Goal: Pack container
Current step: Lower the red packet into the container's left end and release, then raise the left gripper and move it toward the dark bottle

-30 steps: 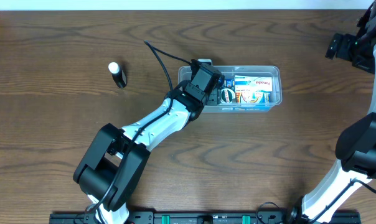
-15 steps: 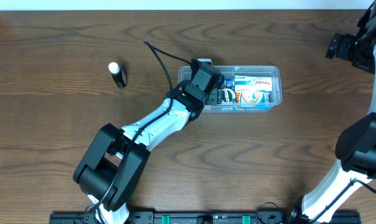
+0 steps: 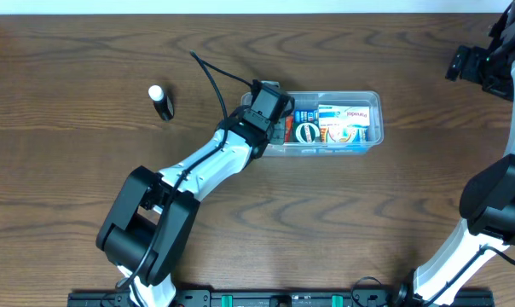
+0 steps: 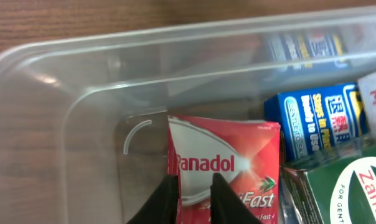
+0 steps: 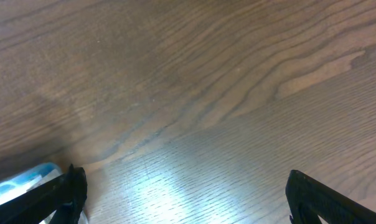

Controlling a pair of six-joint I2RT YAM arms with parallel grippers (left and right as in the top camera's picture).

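Jaws of the left gripper (image 3: pixel 270 104) look nearly closed at the left end of the container (image 3: pixel 343 92), mid-table in the overhead view, with a capped tube (image 3: pixel 161 101) well apart. From the left wrist, its fingers (image 4: pixel 166 202) hang over the Panadol box (image 4: pixel 225 158); a careless rise could snag it or the wall and drag the container. From the right wrist, the right gripper (image 5: pixel 187 186) stands spread wide, probably too far off to steady anything.

I read red "Panadol", with "Fast" below, on the red box (image 4: pixel 225 165) in the container (image 4: pixel 63 124), left wrist view. Green pack (image 4: pixel 356 193) at its 4 o'clock showed "Zam". Blue box (image 4: pixel 319 121) at 2 o'clock showed "Ready to Use".
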